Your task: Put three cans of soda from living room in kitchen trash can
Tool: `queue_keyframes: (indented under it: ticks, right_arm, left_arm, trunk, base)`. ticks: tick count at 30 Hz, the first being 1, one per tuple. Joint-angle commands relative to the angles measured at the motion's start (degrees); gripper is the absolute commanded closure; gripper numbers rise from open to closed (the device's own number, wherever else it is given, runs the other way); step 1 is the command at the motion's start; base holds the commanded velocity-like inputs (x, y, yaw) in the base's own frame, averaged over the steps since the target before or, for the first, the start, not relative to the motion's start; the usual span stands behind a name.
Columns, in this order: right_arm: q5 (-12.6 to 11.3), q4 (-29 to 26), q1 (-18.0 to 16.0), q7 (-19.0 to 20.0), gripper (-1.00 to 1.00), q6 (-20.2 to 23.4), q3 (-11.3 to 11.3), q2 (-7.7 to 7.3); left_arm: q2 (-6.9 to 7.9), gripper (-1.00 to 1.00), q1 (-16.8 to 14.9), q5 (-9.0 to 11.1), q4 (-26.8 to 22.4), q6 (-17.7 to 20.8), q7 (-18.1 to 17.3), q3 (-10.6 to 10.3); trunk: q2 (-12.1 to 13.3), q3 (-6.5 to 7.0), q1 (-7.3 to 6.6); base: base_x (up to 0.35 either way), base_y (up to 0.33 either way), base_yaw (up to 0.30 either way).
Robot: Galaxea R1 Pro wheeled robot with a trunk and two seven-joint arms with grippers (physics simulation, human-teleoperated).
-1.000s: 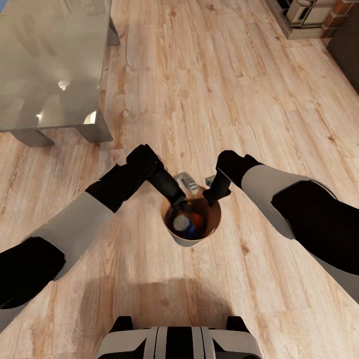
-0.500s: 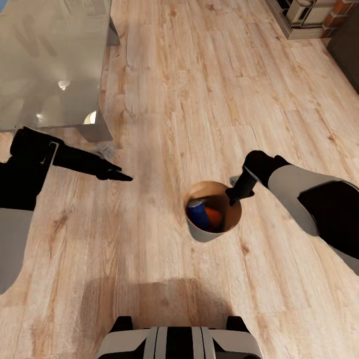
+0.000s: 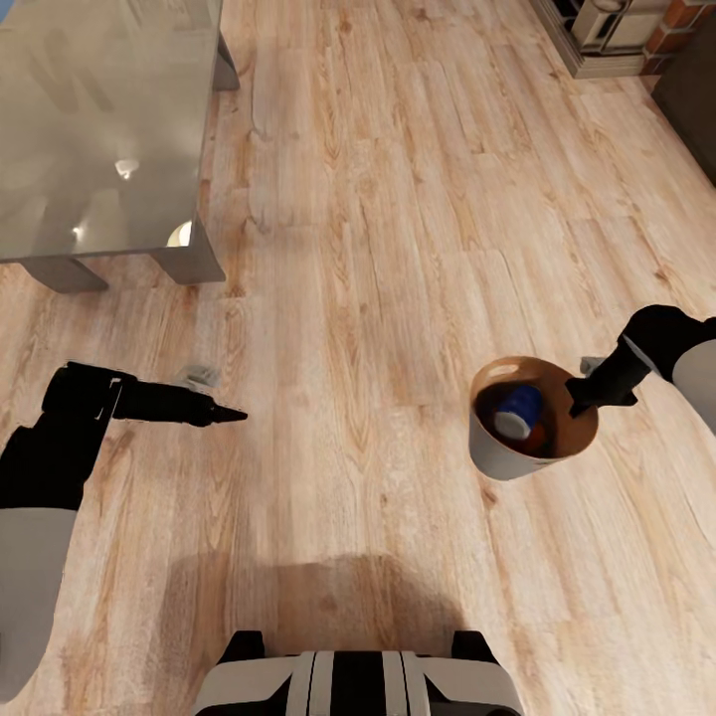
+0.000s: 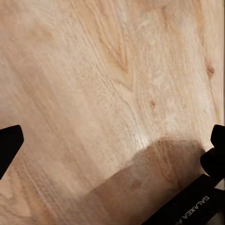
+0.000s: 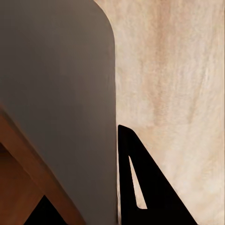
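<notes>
The tash can (image 3: pixel 497 455), pale grey outside and brown inside, hangs low over the wooden floor at the right of the head view. Inside it lies a blue can of soda (image 3: pixel 517 413) with an orange can of soda (image 3: pixel 541 439) partly under it. My right gripper (image 3: pixel 585 400) is shut on the bin's right rim. In the right wrist view one finger (image 5: pixel 138 180) lies against the grey outer wall (image 5: pixel 61 93). My left gripper (image 3: pixel 227 413) is far off at the left, low over the floor, open and holding nothing; its fingertips (image 4: pixel 10 143) stand wide apart.
A glass-topped coffee table (image 3: pixel 99 129) with grey legs stands at the upper left. The brick fireplace corner (image 3: pixel 636 35) and a dark cabinet (image 3: pixel 696 89) are at the upper right. My own base (image 3: pixel 358 681) is at the bottom edge.
My right arm has carried the bin with the cans to the right. My left gripper has pulled out of the bin and swung away to the left, then dropped slightly.
</notes>
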Motion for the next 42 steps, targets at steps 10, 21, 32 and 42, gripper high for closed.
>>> queue_keyframes:
  ticks: [10, 21, 32, 42]
  right_arm:
    - [0.50, -3.60, 0.00, 0.10, 1.00, 0.13, -3.42, -0.76]
    - [0.62, -5.47, -0.08, 0.09, 1.00, 0.13, -3.87, -0.51]
    - [0.72, -5.97, -0.33, 0.02, 1.00, 0.13, -3.70, -1.95]
    - [0.81, -5.98, -0.34, 0.00, 1.00, 0.13, -3.69, -2.54]
  left_arm:
    - [-3.62, -1.00, 6.03, 0.10, -0.59, -0.09, 3.98, 0.02]
    - [-5.05, -1.00, 7.56, 0.14, -1.76, -0.15, 5.58, 0.02]
    - [-5.48, -1.00, 9.63, 0.12, -4.31, -0.07, 5.60, -0.05]
    - [-6.16, -1.00, 9.69, 0.12, -4.42, -0.05, 5.59, -0.06]
  trunk:
    - [-4.03, -1.80, 2.19]
    - [-6.83, -3.05, 3.73]
    - [-10.44, -4.67, 5.71]
    - [-14.45, -6.46, 7.90]
  base:
    - [0.000, 0.000, 0.000]
    - [0.000, 0.000, 0.000]
    - [0.000, 0.000, 0.000]
    - [0.000, 0.000, 0.000]
